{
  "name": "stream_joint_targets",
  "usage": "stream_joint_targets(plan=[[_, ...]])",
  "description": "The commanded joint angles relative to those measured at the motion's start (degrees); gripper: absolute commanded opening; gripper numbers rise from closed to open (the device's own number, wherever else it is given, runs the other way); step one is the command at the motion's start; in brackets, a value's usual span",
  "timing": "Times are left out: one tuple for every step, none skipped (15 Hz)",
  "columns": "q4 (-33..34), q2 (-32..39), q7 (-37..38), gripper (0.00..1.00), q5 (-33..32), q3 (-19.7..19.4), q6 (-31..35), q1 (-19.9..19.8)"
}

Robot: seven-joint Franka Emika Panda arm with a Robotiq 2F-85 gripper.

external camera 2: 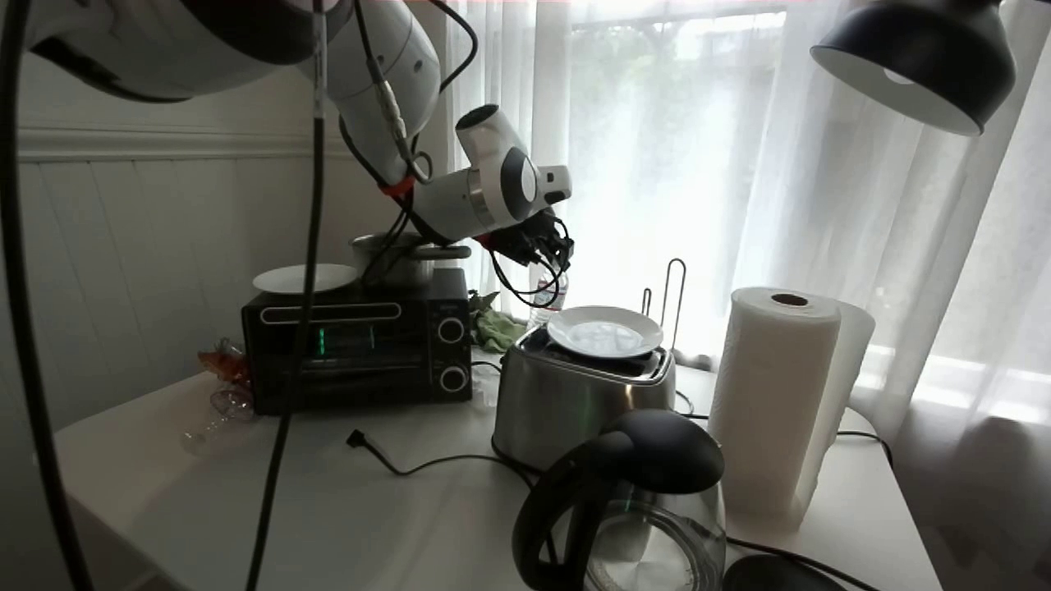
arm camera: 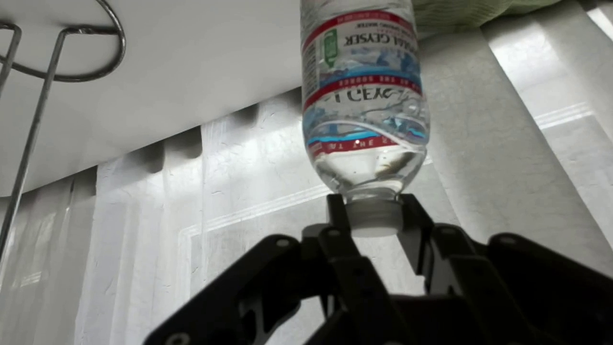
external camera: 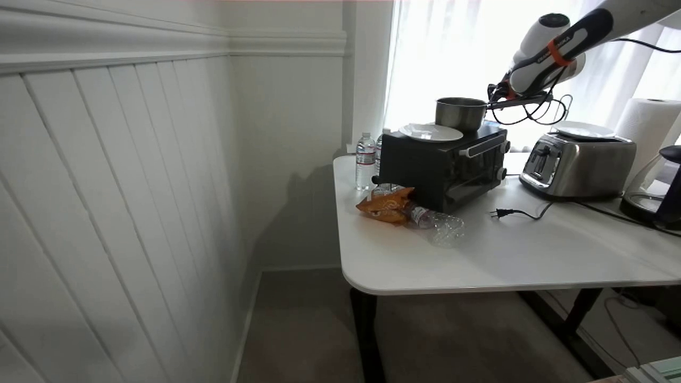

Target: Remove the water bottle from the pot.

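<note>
The water bottle [arm camera: 364,86] is clear plastic with a red, white and blue label. In the wrist view its white cap sits between the two fingertips of my gripper [arm camera: 372,211], which touch its sides. The bottle [external camera 2: 545,290] also shows in an exterior view, upright under the gripper [external camera 2: 560,253], behind the toaster. Its base is hidden, so I cannot tell whether it rests on the table. The pot [external camera: 461,114], a grey metal saucepan, stands on the black toaster oven in both exterior views, apart from the bottle; its inside is hidden. The pot [external camera 2: 392,261] has its handle beside the arm.
The black toaster oven [external camera: 420,170] also bears a white plate [external camera: 431,132]. Upright bottles [external camera: 365,165], an orange bag [external camera: 387,206] and a crushed bottle [external camera: 446,229] lie near it. The toaster [external camera 2: 575,406], kettle [external camera 2: 640,460], paper-towel roll [external camera 2: 776,402] and green bundle [external camera 2: 497,330] are around.
</note>
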Motion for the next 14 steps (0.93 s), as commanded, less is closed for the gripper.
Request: stream_joint_targets(plan=[[1.2, 1.8, -6.1, 0.08, 5.4, 1.5, 3.6, -1.2], [1.3, 1.8, -7.5, 0.08, 7.3, 2.5, 3.1, -1.7], [1.4, 1.8, -8.6, 0.08, 9.1, 3.1, 2.9, -2.1], [1.6, 1.8, -9.8, 0.08, 10.7, 3.7, 2.6, -2.4], [1.7, 1.6, -11.1, 0.08, 12.2, 4.5, 1.9, -2.7], [1.9, 1.6, -12.6, 0.08, 13.6, 5.2, 2.0, -3.0], [2.1, 1.7, -14.4, 0.08, 14.6, 5.9, 2.3, -3.4], [2.1, 1.6, -16.4, 0.08, 15.6, 6.9, 2.2, -3.9], [2.3, 1.6, -18.2, 0.08, 16.3, 7.9, 2.4, -4.5], [2.6, 1.6, -20.0, 0.08, 17.0, 8.9, 2.8, -5.1], [3.1, 1.7, -21.8, 0.08, 17.5, 9.8, 3.2, -5.7], [3.7, 1.9, -23.3, 0.08, 17.9, 10.7, 3.5, -6.2], [4.6, 2.1, -24.8, 0.08, 18.1, 11.3, 3.8, -6.6], [5.4, 2.4, -26.2, 0.08, 18.2, 12.0, 4.0, -7.0]])
